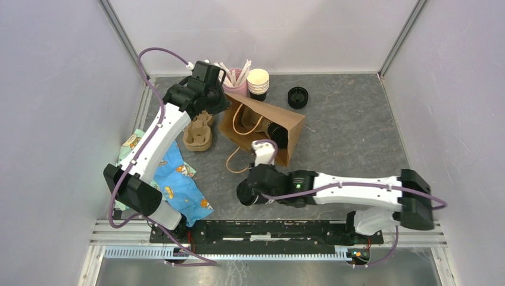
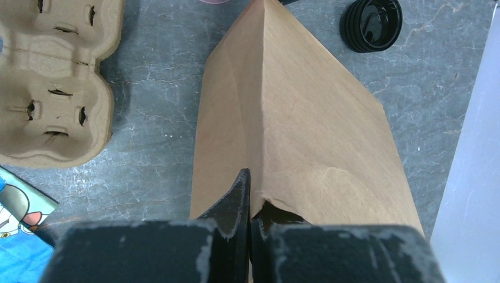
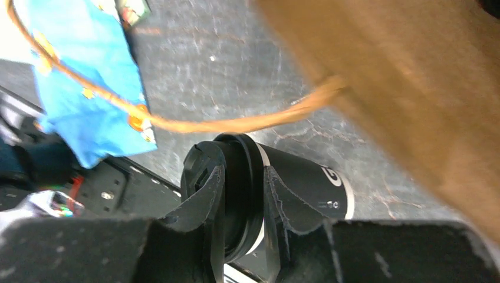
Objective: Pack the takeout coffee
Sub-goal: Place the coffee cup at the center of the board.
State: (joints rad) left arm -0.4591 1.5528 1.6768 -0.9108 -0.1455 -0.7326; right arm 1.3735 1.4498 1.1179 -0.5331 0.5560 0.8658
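The takeout coffee (image 3: 306, 177), a small black cup with a black lid, lies sideways in my right gripper (image 3: 244, 194), which is shut across its lid end. In the top view the right gripper (image 1: 246, 193) holds it low over the table, just near of the brown bag (image 1: 262, 119) and its rope handle (image 3: 236, 125). The bag stands upright with its mouth open upward, and a dark cup-like shape shows inside the mouth. My left gripper (image 2: 249, 197) is shut on a fold of the bag's paper (image 2: 306, 118) at its far left end (image 1: 215, 98).
A cardboard cup carrier (image 1: 199, 134) sits left of the bag. A stack of black lids (image 1: 298, 96), a stack of cream-rimmed cups (image 1: 258, 82) and a pink cup of stirrers (image 1: 235, 80) stand at the back. A blue patterned cloth (image 1: 178, 179) lies near left.
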